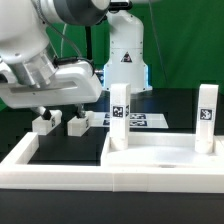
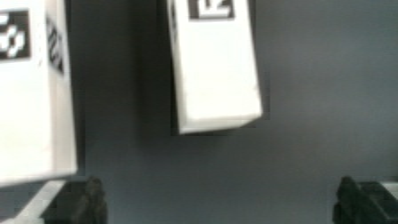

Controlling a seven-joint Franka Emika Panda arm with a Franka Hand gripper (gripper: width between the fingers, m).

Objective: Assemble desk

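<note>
The white tabletop panel lies at the exterior view's right, with two white legs standing upright on it, one at its left corner and one at its right. Two loose tagged legs lie on the black surface at the left. My gripper hovers just above them, open and empty. In the wrist view one loose leg lies between and ahead of my gripper, and the other leg lies beside it. Only the dark fingertips show.
The marker board lies flat behind the legs. A long white rim frames the black surface along the front and left. The robot's white base stands at the back before a green backdrop.
</note>
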